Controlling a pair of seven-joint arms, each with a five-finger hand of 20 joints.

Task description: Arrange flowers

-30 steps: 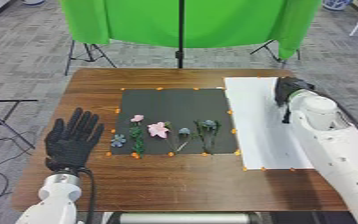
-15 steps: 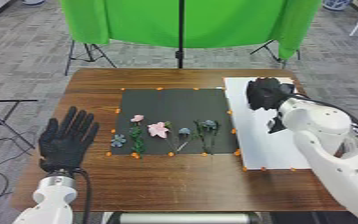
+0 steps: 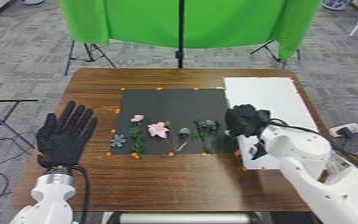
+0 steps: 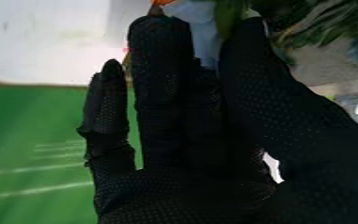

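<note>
Flowers (image 3: 159, 130) on dark mat (image 3: 174, 104); right hand (image 3: 246, 121) near, fingers curled, hold unclear; left hand (image 3: 60, 146) spread, empty.

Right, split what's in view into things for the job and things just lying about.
For the job, by the look of it:
pink flowers
blue flowers
black sheet under them
white sheet beside it

Probably just about:
green cloth behind the table
black stand on the floor
</note>
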